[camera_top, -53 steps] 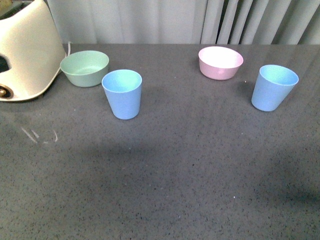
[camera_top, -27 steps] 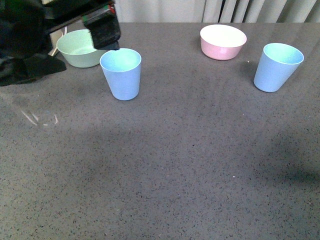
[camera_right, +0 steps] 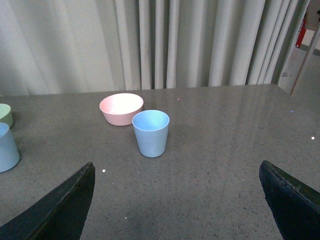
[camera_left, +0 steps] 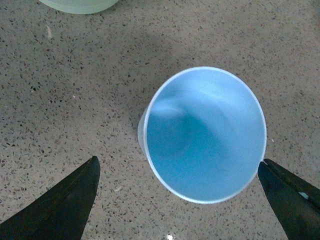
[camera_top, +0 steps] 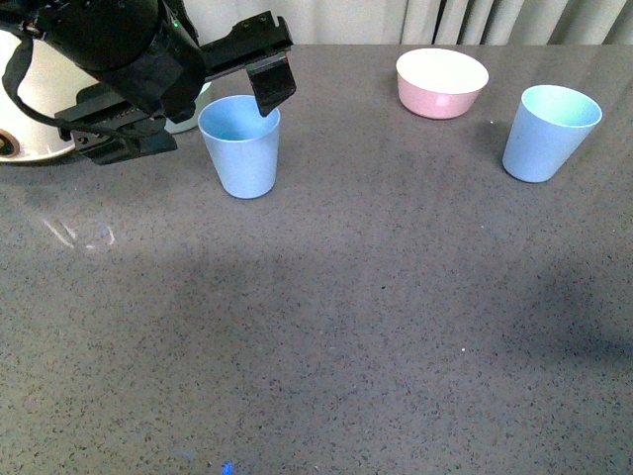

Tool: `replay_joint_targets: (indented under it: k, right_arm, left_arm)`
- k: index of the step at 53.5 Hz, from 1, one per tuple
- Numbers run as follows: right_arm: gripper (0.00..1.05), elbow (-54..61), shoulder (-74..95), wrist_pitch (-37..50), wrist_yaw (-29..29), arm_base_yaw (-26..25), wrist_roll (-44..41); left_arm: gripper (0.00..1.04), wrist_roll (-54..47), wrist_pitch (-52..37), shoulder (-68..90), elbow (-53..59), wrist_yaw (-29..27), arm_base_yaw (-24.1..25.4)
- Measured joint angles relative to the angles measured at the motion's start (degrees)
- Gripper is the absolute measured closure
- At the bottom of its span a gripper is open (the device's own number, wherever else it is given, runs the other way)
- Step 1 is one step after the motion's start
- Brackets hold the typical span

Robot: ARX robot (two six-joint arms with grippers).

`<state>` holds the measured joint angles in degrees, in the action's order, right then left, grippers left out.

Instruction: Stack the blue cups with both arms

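Two light blue cups stand upright on the grey table. The left cup is at the back left, the right cup at the back right. My left gripper is open and hangs over the left cup. In the left wrist view the cup lies between the spread fingers, and its rim is close to one of them. My right gripper is open and empty, well back from the right cup. It does not show in the front view.
A pink bowl sits at the back, left of the right cup. A mint-green bowl is just behind the left cup, mostly hidden by my left arm in the front view. A white appliance stands at the far left. Curtains hang behind the table.
My left arm has come in from the left and moved right, so its open fingers now hang over the left cup. Neither cup has moved.
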<state>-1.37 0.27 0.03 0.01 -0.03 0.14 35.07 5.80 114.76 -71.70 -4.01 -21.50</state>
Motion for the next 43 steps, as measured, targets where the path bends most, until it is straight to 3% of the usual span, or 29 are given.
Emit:
replay_joint_targets:
  k: [13,32,37,43]
  right_arm:
    - [0.09,0.0,0.0,0.0,0.0,0.0,0.0]
    - [0.09,0.0,0.0,0.0,0.0,0.0,0.0]
    - [0.09,0.0,0.0,0.0,0.0,0.0,0.0]
    - [0.09,0.0,0.0,0.0,0.0,0.0,0.0]
  left_arm:
    - [0.09,0.2,3.5,3.5,-6.3,-2.6,-0.1]
    - [0.58,0.0,7.3,5.2,-10.0,-5.3,-1.0]
    - [0.80,0.0,7.7,5.4,-10.1,-5.7,-1.1]
    - [0.94,0.0,7.9,5.4,-10.1,-6.2,-1.1]
